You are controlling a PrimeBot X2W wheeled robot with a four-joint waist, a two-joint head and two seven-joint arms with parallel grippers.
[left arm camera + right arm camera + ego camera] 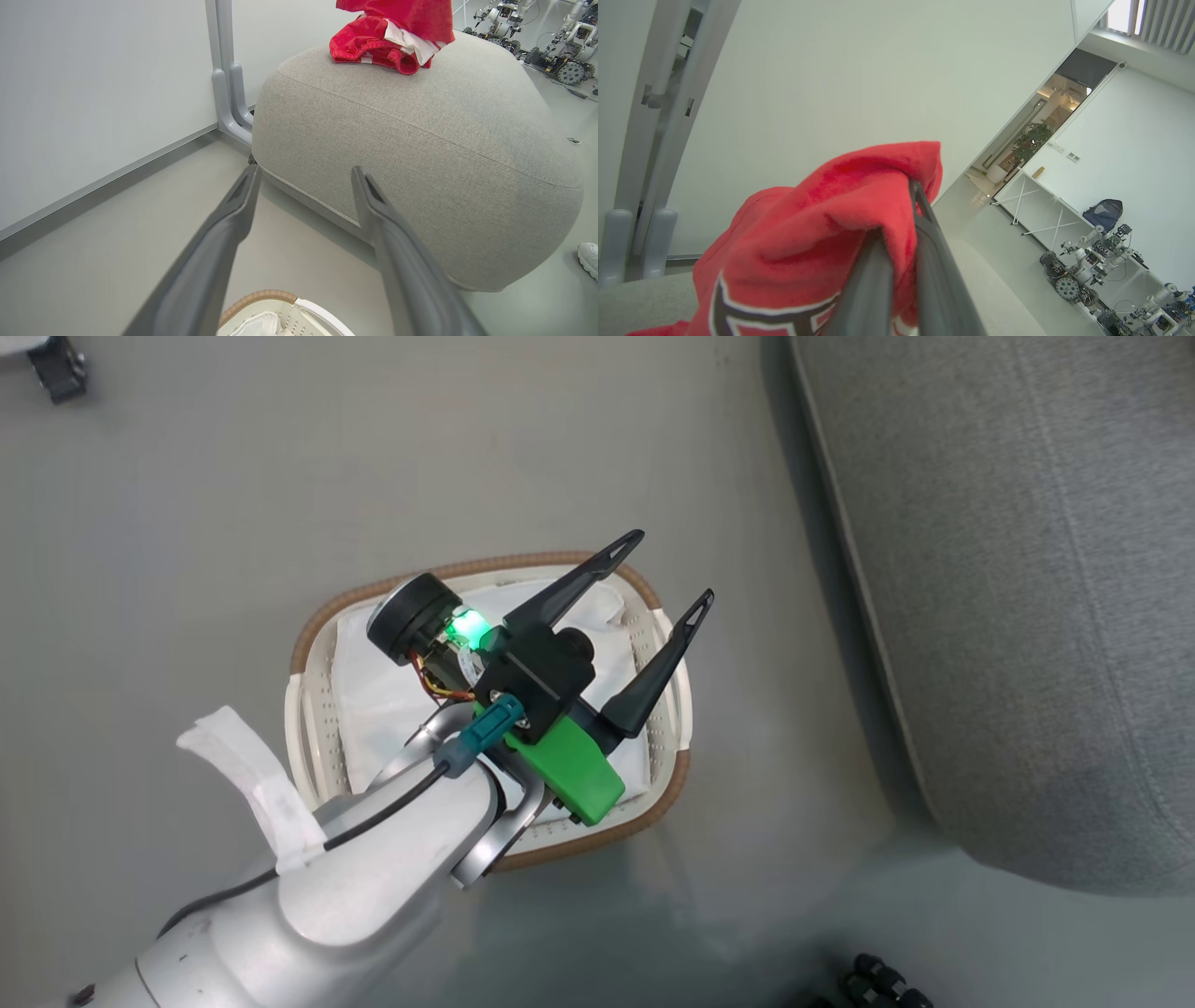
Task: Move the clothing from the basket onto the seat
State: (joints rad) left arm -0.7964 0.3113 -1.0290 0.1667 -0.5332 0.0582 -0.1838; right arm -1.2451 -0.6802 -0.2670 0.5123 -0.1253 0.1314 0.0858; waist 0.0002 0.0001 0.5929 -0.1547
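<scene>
Clothing (pixel 808 224), red with white trim, is clamped tight in the right tool (pixel 896 210) just above the seat (pixel 420 154), where more clothing lies heaped. Left tool (pixel 674 565) hangs spread wide above the basket (pixel 303 644), touching nothing; white cloth (pixel 373 700) lies inside it.

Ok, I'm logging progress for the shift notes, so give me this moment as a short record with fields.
basket: on the floor, apart from the seat
basket contents: white cloth; no red visible
left hand: open, above the basket, holding nothing
right hand: shut on a red garment
clothing: red pile on top of the seat
</scene>
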